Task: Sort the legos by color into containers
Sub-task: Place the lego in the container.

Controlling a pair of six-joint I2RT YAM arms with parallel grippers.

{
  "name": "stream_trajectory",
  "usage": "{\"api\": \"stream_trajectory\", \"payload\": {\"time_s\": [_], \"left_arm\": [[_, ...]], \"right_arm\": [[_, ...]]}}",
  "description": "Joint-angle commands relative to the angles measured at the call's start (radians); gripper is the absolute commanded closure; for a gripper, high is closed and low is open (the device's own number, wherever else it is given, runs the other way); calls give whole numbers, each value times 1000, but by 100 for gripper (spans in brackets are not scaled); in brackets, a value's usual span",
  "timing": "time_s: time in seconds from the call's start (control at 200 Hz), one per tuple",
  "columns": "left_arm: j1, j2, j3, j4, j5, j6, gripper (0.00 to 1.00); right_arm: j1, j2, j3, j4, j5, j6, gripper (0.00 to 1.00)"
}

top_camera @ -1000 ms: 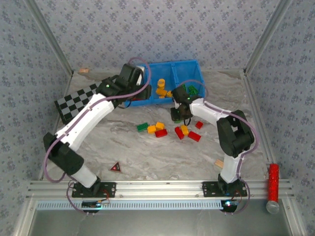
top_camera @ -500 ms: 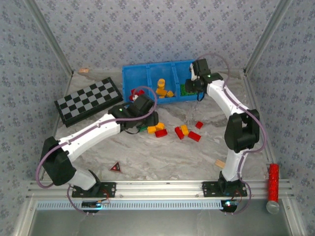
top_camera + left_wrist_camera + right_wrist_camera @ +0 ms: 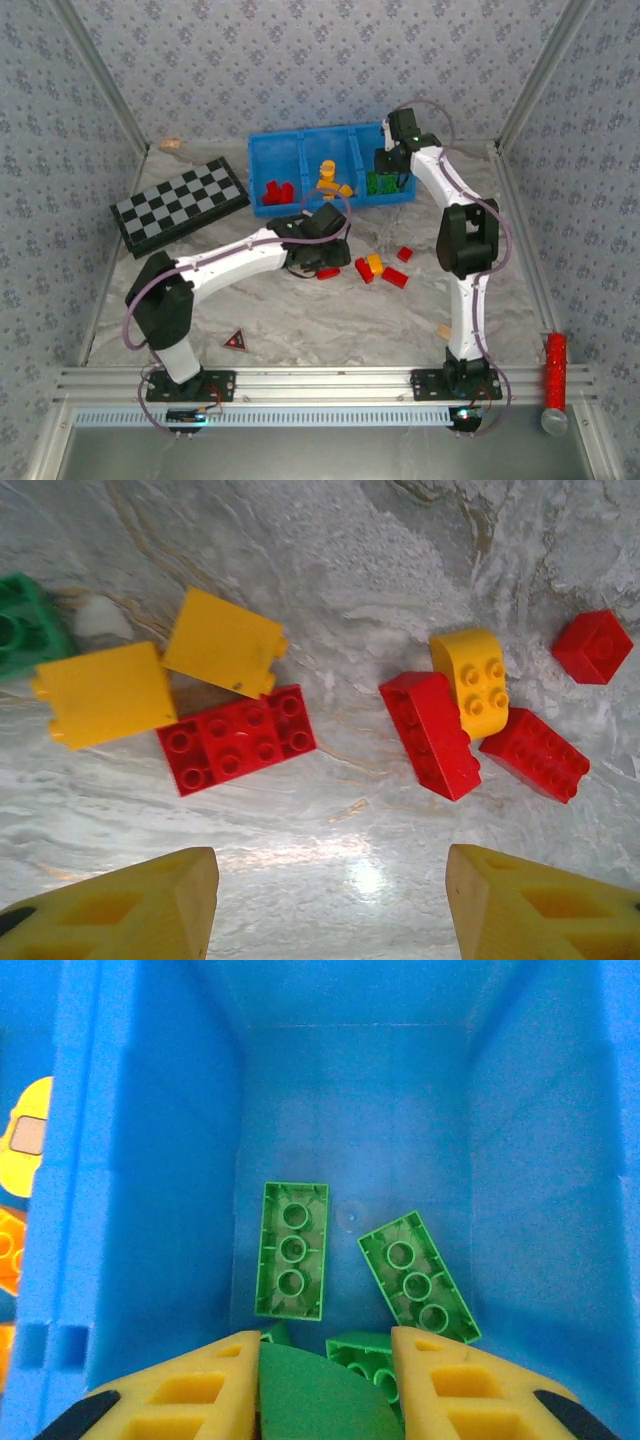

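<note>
The left arm has swung over the loose bricks. A red brick lies just ahead of the wide, empty left gripper, long side across. The right gripper pinches a green brick over the blue tray.

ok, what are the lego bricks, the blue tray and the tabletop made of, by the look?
Lego bricks: hard moulded plastic, glossy; crisp studs, sharp highlights. Blue tray: moulded plastic, smooth semi-gloss walls. Tabletop: marble-patterned, shiny glare patch; stone or printed laminate, can't tell.
</note>
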Motion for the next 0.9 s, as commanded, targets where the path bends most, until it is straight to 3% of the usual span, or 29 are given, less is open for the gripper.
{"api": "stream_trajectory", "payload": {"time_s": [0.0,0.375,0.76,0.894], "left_arm": [[-17,43,58,6,29,-45,38],[-54,197,187,-31,50,-114,37],[-54,345,338,-54,80,-110,35],[-53,375,357,-82,88,-119,35]], "right_arm": [[-8,43,64,-30,-11,-43,72],[-29,98,65,3,-19,-86,67],[-32,39,21,40,-42,-82,47],[-33,17,6,45,-47,-82,46]]}}
